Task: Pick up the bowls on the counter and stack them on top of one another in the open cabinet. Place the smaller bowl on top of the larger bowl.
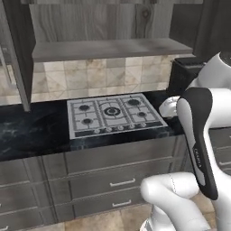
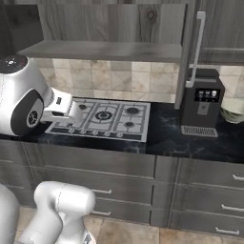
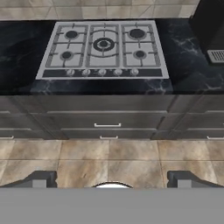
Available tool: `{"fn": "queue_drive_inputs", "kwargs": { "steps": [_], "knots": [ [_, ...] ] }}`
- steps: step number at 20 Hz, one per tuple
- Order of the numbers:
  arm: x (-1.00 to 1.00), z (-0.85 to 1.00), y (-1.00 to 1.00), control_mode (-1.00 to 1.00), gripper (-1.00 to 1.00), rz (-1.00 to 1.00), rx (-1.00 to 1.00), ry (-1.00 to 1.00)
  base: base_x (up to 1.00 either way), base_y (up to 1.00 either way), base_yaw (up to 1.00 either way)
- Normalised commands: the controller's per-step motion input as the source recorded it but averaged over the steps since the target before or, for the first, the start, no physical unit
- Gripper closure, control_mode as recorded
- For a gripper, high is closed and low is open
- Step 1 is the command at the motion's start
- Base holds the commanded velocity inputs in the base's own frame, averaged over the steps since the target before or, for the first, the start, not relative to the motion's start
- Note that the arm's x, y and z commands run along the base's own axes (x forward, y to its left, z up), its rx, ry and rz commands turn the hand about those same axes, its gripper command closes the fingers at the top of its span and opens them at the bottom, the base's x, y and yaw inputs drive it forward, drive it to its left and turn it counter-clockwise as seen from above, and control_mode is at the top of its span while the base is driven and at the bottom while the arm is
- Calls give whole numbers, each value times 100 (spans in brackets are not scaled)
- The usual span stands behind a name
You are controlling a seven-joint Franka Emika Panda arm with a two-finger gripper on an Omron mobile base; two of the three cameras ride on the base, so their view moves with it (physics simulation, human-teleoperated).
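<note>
The gripper (image 3: pixel 112 178) hangs with its fingers (image 3: pixel 40 178) spread wide, holding nothing, over the tan tiled floor (image 3: pixel 109 157) in front of the grey drawers (image 3: pixel 107 118). Beyond them the black marble counter (image 3: pixel 22 57) carries the steel gas hob (image 3: pixel 103 48). The right base view adds a dark coffee machine (image 2: pixel 201 102) and, at the far right edge, a mottled bowl (image 2: pixel 234 110) on the counter, well apart from the fingers. Above, the open cabinet (image 2: pixel 105 50) has a grey shelf and a silver bar handle (image 2: pixel 196 47).

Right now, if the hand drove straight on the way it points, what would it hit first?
Probably the grey drawer fronts just under the counter edge, below the hob. The open hand holds nothing; depth is unclear.
</note>
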Motion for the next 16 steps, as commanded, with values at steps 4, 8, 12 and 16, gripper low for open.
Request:
{"fn": "queue_drive_inputs", "kwargs": {
  "steps": [4, 8, 12, 16],
  "knots": [
    [0, 0, 0, 100, -100, 0, 0, 0, -62, -3, -3],
    [0, 0, 0, 100, -100, 0, 0, 0, -51, -34, -1],
    [0, 0, 0, 100, -100, 0, 0, 0, -27, -57, 2],
    [0, 0, 0, 100, -100, 0, 0, 0, -19, -60, 2]
  ]
}}
